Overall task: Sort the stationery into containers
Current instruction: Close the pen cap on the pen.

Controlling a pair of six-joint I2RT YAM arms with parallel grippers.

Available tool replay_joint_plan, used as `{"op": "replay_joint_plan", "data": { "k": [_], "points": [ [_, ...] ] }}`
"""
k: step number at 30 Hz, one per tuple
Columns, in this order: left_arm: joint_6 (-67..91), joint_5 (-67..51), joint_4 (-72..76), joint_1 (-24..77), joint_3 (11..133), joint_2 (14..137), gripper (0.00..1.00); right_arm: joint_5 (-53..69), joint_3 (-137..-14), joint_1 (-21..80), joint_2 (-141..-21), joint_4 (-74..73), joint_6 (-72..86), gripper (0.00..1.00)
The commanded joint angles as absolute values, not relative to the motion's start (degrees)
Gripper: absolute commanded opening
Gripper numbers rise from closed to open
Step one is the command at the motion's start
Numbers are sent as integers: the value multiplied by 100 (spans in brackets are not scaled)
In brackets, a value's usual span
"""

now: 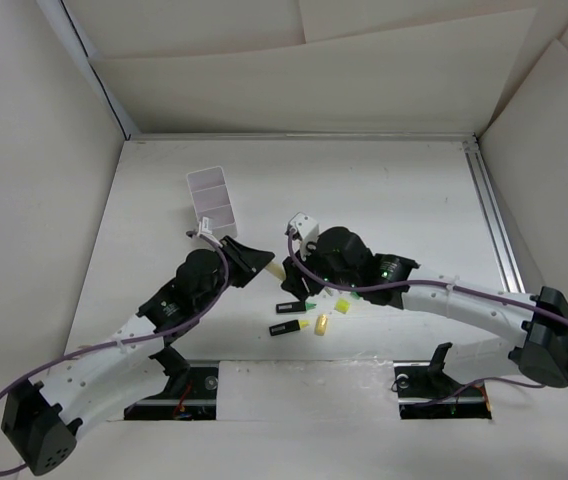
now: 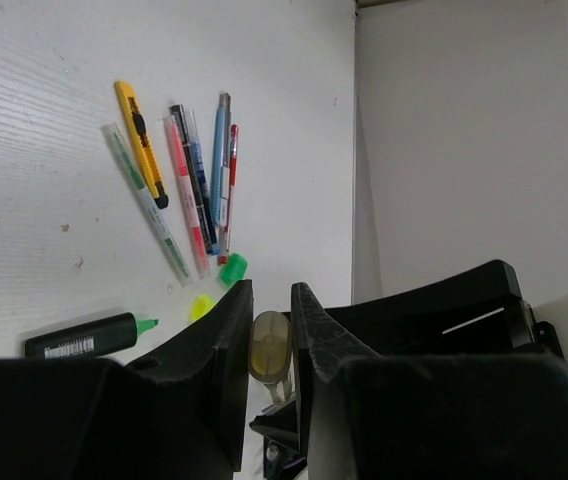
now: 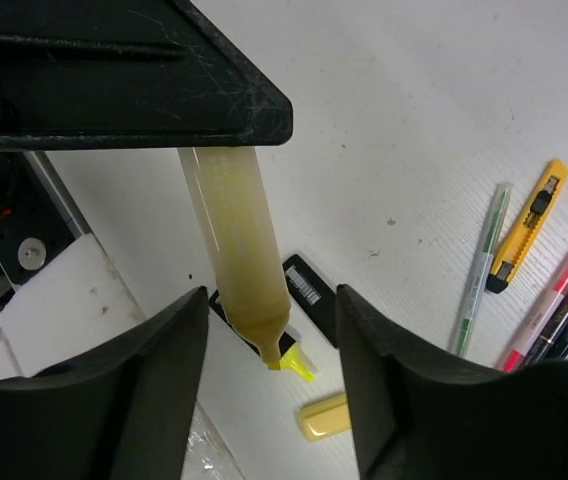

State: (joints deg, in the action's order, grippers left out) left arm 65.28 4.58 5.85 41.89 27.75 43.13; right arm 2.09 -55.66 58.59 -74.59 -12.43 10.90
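The left gripper (image 2: 269,295) is closed on a pale yellow marker (image 3: 234,230), its two fingers (image 2: 226,340) pressed against the barrel on either side, so that the marker sticks out past the fingertips and hangs above the table (image 1: 414,200). In the right wrist view the barrel slopes downward and ends in a dull amber tip (image 3: 299,365). The right gripper (image 3: 272,295) is open: its fingers (image 3: 164,380) stand on either side of the marker's lower end with a clear gap on both sides, touching nothing. In the top view the two grippers meet near the middle of the table, the left one (image 1: 254,260) pointing right towards the right one. The white box (image 1: 212,200) lies further up the table, near the left gripper but apart from it; what it holds cannot be made out. The remaining stationery lies loose on the table below the grippers. A black highlighter (image 2: 89,338) with a green tip lies alone, with a yellow cap (image 2: 201,305) and a green cap (image 2: 232,267) just beside it. Beyond them is a fan of thin items close together: a yellow cutter (image 2: 141,143), a clear green pen (image 2: 146,200), a pink pen (image 2: 186,195), a blue pen (image 2: 218,160) and a red pen (image 2: 229,190). A second black highlighter (image 3: 304,285) lies under the marker's tip, with another yellow cap (image 3: 324,415) near it.
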Motion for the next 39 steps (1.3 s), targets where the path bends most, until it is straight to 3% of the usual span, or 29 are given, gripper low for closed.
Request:
{"op": "replay_joint_plan", "data": {
  "k": [1,5,12,14,15,17,18,21,25,29,32,33,39],
  "points": [
    [6539,519,809,4175,2760,4157,0,62,-5739,5924,-7129,-1055,1178,61],
    [6539,790,704,4175,2760,4104,0,-139,-5678,5924,-6707,-1335,1283,69],
    [6303,1258,467,4000,2970,4043,0,-720,-4818,5924,-5609,-1634,2126,65],
    [6171,1056,466,3745,3032,4043,0,-816,-4336,5924,-5354,-1730,2528,58],
    [6109,933,466,3457,3032,4043,0,-870,-4211,5924,-5353,-1810,2688,41],
    [5969,546,571,3174,3032,4043,0,-923,-3904,5924,-5282,-2073,2943,32],
    [5968,397,641,2912,2963,4104,0,-1019,-3841,5924,-5282,-2187,3197,19],
    [5915,-324,905,2611,2830,4245,0,-1589,-3779,5924,-5221,-2723,3697,16],
    [5862,-667,1020,2610,2751,4377,0,-2064,-3884,5924,-5474,-3049,4094,37],
    [5801,-844,1020,2610,2698,4325,0,-1776,-3937,5924,-6072,-3051,4043,48],
    [5801,-905,1020,2610,2637,4271,0,-1670,-3823,6064,-6257,-2944,4043,51],
    [5740,-905,1020,2610,2585,4271,0,-1896,-3823,6064,-6206,-3084,4200,58],
    [5739,-1063,1143,2610,2532,4271,0,-2171,-3928,6064,-6354,-3217,4412,67]
  ]
}}
